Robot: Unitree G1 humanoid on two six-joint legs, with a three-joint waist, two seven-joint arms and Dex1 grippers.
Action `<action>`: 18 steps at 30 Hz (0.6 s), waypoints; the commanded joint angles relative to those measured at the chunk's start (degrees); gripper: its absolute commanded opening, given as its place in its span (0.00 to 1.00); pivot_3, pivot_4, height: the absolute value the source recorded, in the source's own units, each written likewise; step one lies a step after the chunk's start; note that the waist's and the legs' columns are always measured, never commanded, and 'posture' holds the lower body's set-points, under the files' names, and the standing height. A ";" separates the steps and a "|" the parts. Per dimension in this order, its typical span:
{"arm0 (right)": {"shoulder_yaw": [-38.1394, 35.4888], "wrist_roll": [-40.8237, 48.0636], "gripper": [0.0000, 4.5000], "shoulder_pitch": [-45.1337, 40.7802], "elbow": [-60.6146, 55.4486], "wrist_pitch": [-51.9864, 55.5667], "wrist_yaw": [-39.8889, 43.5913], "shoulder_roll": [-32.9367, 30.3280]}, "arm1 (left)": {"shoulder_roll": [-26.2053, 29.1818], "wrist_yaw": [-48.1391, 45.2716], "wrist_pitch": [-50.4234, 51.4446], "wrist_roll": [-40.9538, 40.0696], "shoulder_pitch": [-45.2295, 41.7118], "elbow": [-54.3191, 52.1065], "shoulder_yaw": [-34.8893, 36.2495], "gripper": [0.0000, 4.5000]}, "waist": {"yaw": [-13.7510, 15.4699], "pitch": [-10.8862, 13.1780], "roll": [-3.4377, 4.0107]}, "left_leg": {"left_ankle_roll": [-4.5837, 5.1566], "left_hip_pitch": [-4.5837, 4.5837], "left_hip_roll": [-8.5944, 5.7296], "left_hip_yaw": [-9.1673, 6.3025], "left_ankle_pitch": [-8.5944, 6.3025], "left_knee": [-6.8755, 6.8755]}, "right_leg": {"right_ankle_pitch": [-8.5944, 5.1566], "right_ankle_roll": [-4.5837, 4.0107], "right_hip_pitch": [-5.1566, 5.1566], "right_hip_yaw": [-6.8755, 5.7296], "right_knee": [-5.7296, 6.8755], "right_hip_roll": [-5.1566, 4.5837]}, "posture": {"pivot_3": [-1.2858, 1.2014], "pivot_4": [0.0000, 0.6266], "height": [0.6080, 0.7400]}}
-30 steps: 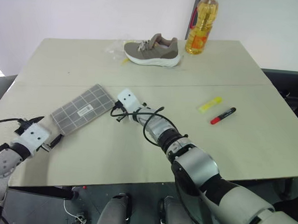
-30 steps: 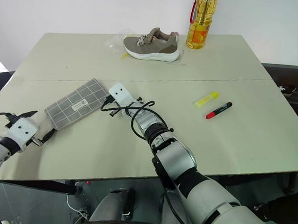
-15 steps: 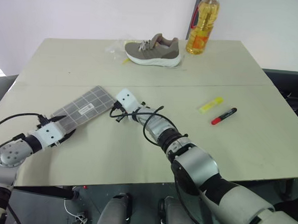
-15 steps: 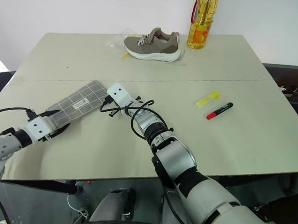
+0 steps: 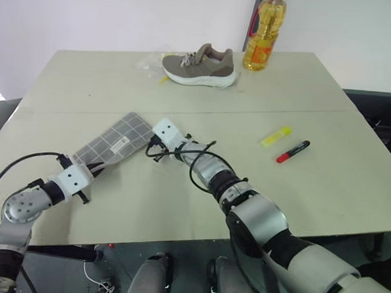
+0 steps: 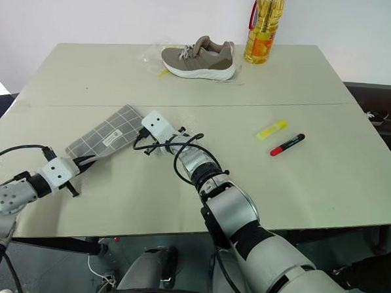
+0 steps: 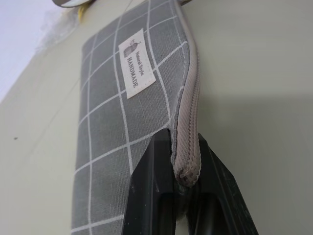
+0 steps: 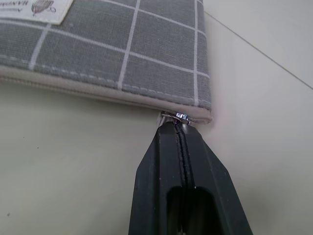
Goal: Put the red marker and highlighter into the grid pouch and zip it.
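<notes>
The grid pouch (image 5: 115, 143), grey with a white label, lies left of the table's centre. My left gripper (image 5: 94, 172) is shut on its near end, its black fingers (image 7: 156, 186) clamping the zip seam. At the pouch's far corner my right gripper (image 5: 151, 143) is shut on the small metal zip pull (image 8: 177, 116). The zip looks closed along the seam. The yellow highlighter (image 5: 275, 135) and the red marker (image 5: 292, 151) lie side by side on the table to the right, well away from both grippers.
A beige shoe (image 5: 200, 65) and a crumpled clear wrapper (image 5: 150, 64) sit at the back of the table (image 5: 324, 192). A yellow oil bottle (image 5: 265, 35) stands to the shoe's right. A black cable (image 5: 198, 160) loops over my right wrist.
My left gripper swung right to the pouch's near end and shut on its zip seam, tilting that end up a little. The right gripper stayed on the zip pull.
</notes>
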 commanded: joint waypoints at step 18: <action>-7.89 17.08 0.99 25.90 -64.61 24.54 26.93 -32.38 | -15.42 6.15 43.01 -18.94 4.43 -42.61 -4.27 0.00 | 0.37 -0.12 -0.25 | 0.05 0.03 0.23 -0.03 0.02 0.19 | -0.07 -0.02 0.30 -0.25 -0.09 0.06 | 0.52 0.24 0.93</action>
